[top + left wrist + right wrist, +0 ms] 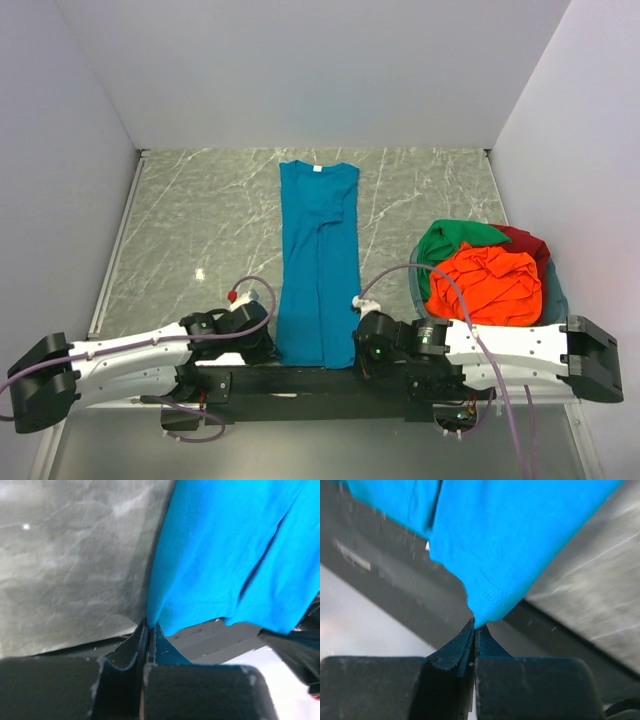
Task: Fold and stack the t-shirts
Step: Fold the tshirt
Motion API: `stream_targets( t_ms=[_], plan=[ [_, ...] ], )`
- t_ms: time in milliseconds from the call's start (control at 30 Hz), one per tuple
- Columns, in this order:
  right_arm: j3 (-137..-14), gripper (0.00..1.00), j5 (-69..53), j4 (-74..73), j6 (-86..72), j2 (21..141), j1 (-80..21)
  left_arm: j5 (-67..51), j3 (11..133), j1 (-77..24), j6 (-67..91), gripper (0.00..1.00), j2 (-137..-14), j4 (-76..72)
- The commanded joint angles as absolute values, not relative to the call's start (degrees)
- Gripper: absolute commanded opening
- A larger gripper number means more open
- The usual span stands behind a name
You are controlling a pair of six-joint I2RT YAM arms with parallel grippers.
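While two hands [148, 626] [474, 624] pinch one teal t-shirt [318, 260], one basket [557, 298] holds three t-shirts [487, 285] [455, 240] [528, 243].

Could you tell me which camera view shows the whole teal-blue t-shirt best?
The top external view: the teal-blue t-shirt lies there full length, sides folded in. The left wrist view shows only a hem corner pinched in the left claw; the right wrist view, the other corner in the right claw.
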State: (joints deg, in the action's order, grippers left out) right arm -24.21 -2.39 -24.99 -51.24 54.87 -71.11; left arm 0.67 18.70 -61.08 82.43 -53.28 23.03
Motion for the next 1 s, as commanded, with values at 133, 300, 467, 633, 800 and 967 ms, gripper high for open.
stream_targets(
  t_ms=[133,300,467,633,800,967],
  plan=[
    [-27.95,0.0,3.16,-28.65,-56.08,55.55,-76.82,-0.09,18.02,-61.35,84.11,0.01,-47.2,28.56],
    [-30.4,0.0,7.46,-31.9,-53.88,54.93,-75.68,1.39,21.17,-61.35,82.09,0.01,-47.54,28.65],
    [-32.78,0.0,7.04,-30.77,-50.28,52.66,-69.97,4.04,26.53,-61.17,78.23,0.01,-51.5,28.56],
    [-35.05,0.0,4.39,-27.77,-43.09,51.85,-60.56,6.24,34.62,-58.2,71.39,0.01,-57.65,29.79],
    [-41.3,0.0,9.39,-29.71,-38.41,57.03,-57.4,4.83,41.82,-50.46,64.79,0.01,-63.62,29.27],
    [-43.94,0.0,13.09,-27.7,-36.48,61.42,-52.92,4.22,47.36,-44.14,59.42,0.01,-68.72,26.37]
  ],
)
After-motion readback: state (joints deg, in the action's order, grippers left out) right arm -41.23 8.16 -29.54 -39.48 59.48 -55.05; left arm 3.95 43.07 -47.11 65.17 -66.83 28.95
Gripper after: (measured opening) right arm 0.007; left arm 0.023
